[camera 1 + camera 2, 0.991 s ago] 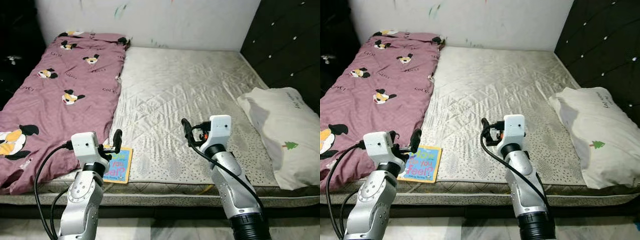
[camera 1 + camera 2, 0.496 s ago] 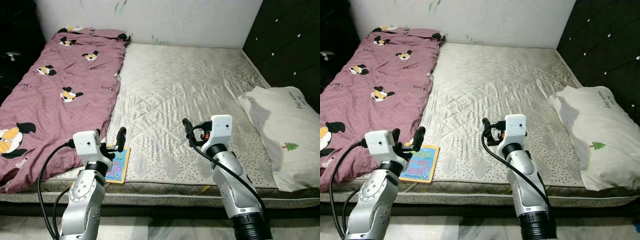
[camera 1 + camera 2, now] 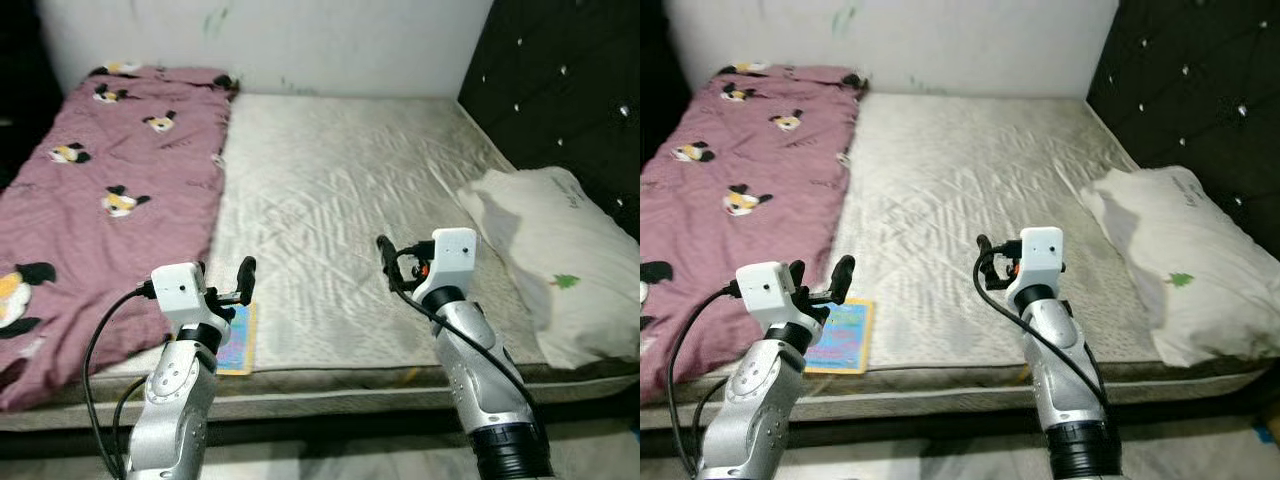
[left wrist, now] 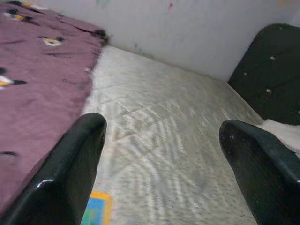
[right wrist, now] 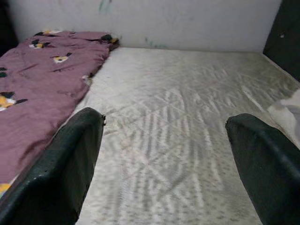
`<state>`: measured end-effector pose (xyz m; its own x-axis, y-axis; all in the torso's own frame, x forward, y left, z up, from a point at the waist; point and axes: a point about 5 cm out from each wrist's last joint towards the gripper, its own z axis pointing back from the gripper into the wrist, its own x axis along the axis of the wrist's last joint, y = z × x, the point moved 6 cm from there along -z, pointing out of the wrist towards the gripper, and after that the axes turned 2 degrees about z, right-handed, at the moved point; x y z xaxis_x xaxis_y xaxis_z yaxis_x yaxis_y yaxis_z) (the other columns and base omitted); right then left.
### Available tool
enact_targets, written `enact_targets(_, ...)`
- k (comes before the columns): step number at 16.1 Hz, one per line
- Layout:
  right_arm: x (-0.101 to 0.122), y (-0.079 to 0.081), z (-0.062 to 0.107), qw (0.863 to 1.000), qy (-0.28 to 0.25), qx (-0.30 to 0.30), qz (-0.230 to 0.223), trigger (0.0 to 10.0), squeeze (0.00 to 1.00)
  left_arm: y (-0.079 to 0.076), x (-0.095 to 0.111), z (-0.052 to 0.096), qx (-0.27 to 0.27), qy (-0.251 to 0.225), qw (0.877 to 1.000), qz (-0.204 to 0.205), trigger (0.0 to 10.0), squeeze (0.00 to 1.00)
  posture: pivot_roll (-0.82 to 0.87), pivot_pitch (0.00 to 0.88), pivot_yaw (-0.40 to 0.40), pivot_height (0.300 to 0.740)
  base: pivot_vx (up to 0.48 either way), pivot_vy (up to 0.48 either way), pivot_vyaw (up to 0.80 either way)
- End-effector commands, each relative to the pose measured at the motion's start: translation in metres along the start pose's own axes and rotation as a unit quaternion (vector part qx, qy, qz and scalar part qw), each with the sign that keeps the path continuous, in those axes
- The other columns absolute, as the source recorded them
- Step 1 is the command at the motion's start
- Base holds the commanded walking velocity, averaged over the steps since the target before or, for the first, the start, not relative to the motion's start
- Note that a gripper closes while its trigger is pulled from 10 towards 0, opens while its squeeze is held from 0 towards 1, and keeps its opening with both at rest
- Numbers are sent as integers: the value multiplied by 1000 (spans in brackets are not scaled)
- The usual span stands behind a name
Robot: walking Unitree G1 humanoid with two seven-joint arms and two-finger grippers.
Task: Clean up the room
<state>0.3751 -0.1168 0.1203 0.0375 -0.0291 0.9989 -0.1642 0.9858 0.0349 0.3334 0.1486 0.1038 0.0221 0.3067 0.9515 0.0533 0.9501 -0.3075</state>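
Both arms are held raised before the bed (image 3: 330, 200), neither yet lowered to anything; the posture is judged to be one of approach, with the room's loose things not yet touched.

The left gripper (image 4: 164, 159) is seen with its fingers (image 4: 70, 164) spread wide and empty, as is confirmed by the broad gap between them in the left wrist view; they are probably kept apart so that a thin, flat thing can be straddled. The children's book (image 3: 236, 338), brightly coloured, lies flat on the mattress at its near edge, just below and slightly ahead of the left fingers, its corner showing beside the left finger in the wrist view; it is the likeliest first item to be cleared, being a small loose object on the bed.

The right gripper (image 5: 164, 164) is likewise open and holds nothing; bare quilted mattress lies ahead of its fingers (image 5: 61, 164), so it is taken to be waiting rather than reaching.

The purple blanket (image 3: 90, 190) is spread beyond the left fingers on their outer side, its near edge close to the book; the white pillow (image 3: 545, 250) rests well to the outer side of the right fingers, against the dark padded headboard (image 3: 560, 90).

Since the book lies flush on the mattress, an edge would need to be lifted or slid past the bed's rim before it could be pinched.
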Motion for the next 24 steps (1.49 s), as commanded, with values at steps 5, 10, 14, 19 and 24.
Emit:
enact_targets(5,2,0,0,1000,-5,5,17,10000,0,2,3,-1,6,-6,1000,-6,10000,0,12,24,-53,740,0,480,0)
enact_targets(10,1,3,1,1000,-2,10,21,10000,0,-1,11,-1,-7,-27,1000,-6,10000,0,10,26,-51,740,0,172,0)
enact_targets(14,1,3,0,1000,-3,11,25,10000,0,-7,14,0,-24,-33,999,2,10000,0,12,26,-51,740,139,0,0)
enact_targets(19,1,5,0,1000,-4,13,27,10000,0,-9,15,0,-28,-34,999,2,10000,0,12,26,-51,740,361,0,0)
enact_targets(24,0,3,0,999,-2,11,30,10000,0,-10,13,-1,-28,-30,999,3,10000,0,12,26,-51,740,356,0,0)
